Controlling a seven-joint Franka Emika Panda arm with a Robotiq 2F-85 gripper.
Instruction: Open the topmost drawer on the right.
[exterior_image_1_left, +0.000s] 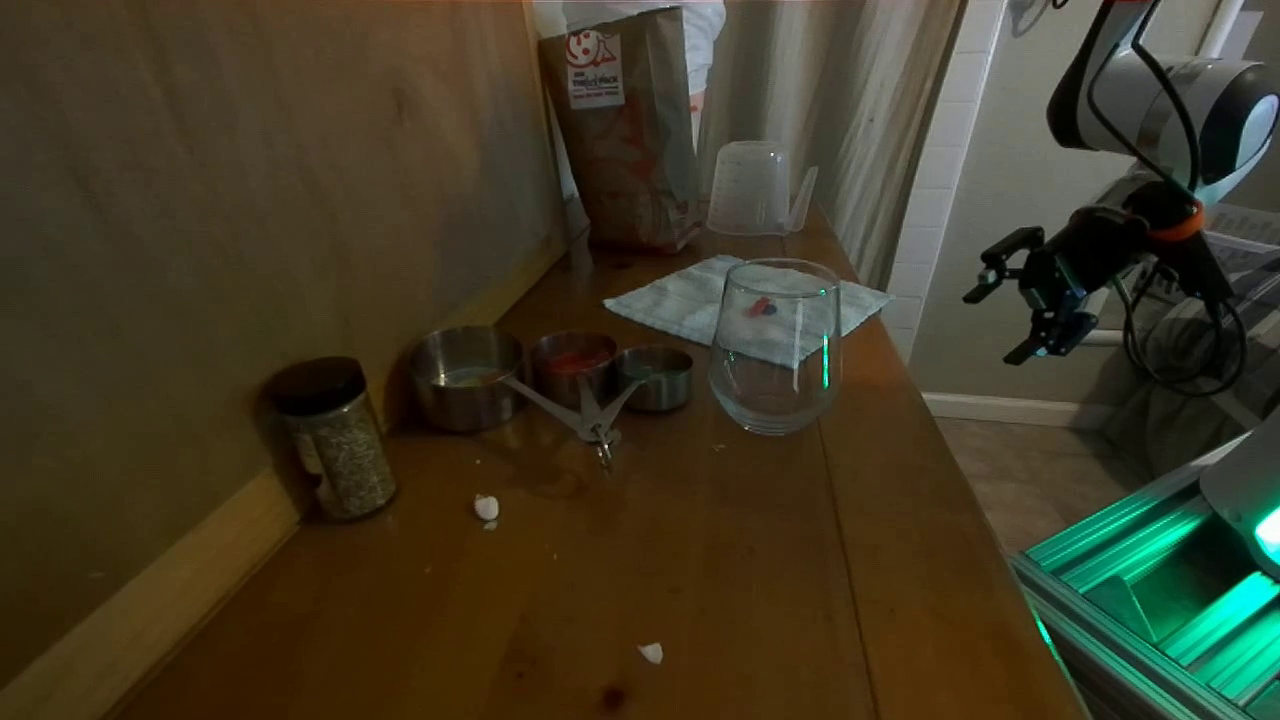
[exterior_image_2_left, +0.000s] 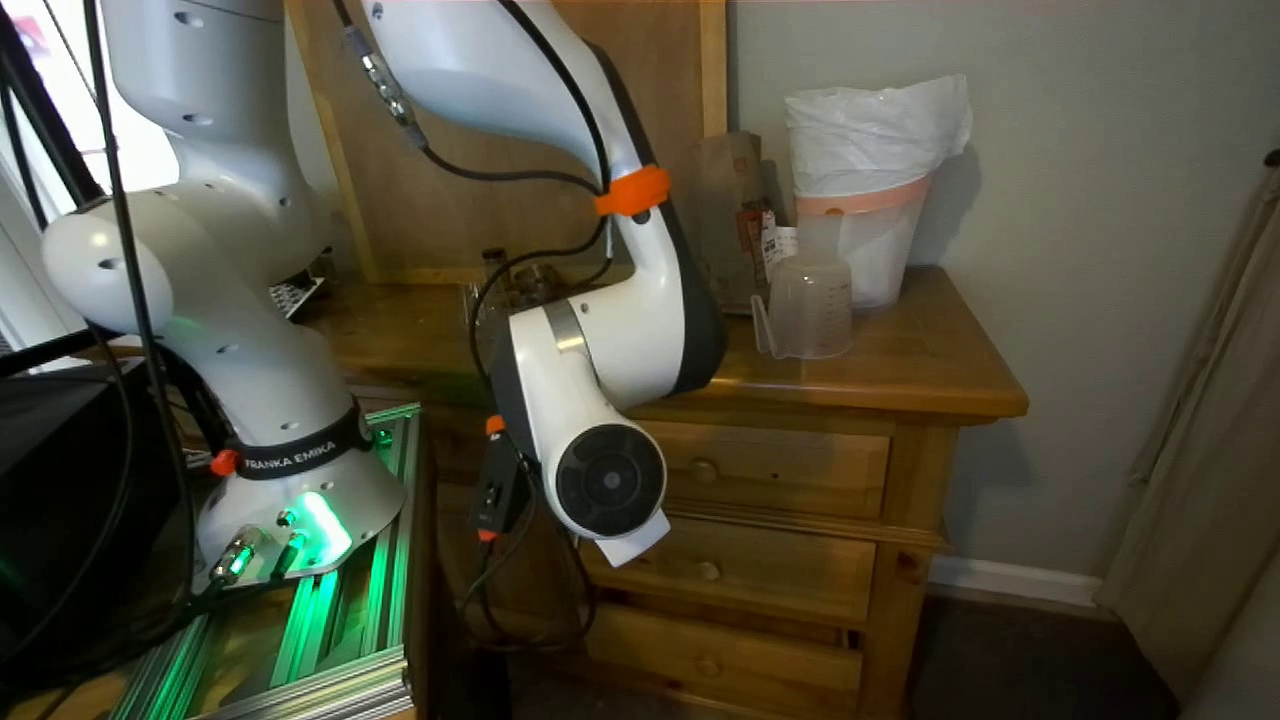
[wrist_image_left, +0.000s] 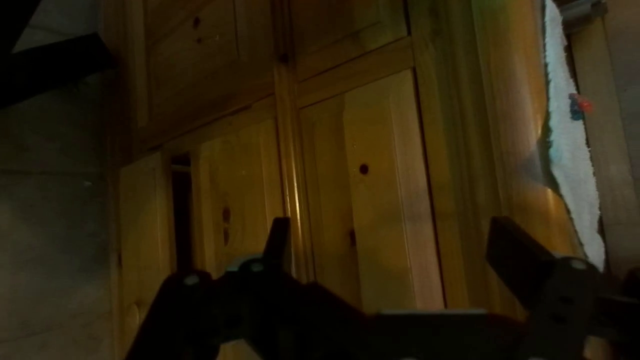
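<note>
1. Wooden topmost drawer on the right (exterior_image_2_left: 775, 472): rectangular, pale grained front, beneath the top of the desk (exterior_image_2_left: 940, 360); appears closed in an exterior view.
2. Knob (exterior_image_2_left: 704, 470), round, wooden: on that drawer's face.
3. Pincer (exterior_image_1_left: 990, 328), black, angular: released, jaws standing apart, nothing between them; hangs in air beside the desk.
4. Step in hand, as judged: approach; pull not yet begun.
5. Next move calls for aligning with the knob, closing around it, then drawing straight outward.
6. Sundries: textured white cloth (exterior_image_1_left: 665, 300); clear, rounded stemless glass (exterior_image_1_left: 775, 370); shiny steel measuring cups (exterior_image_1_left: 550, 390); creased brown paper bag (exterior_image_1_left: 625, 160).
</note>
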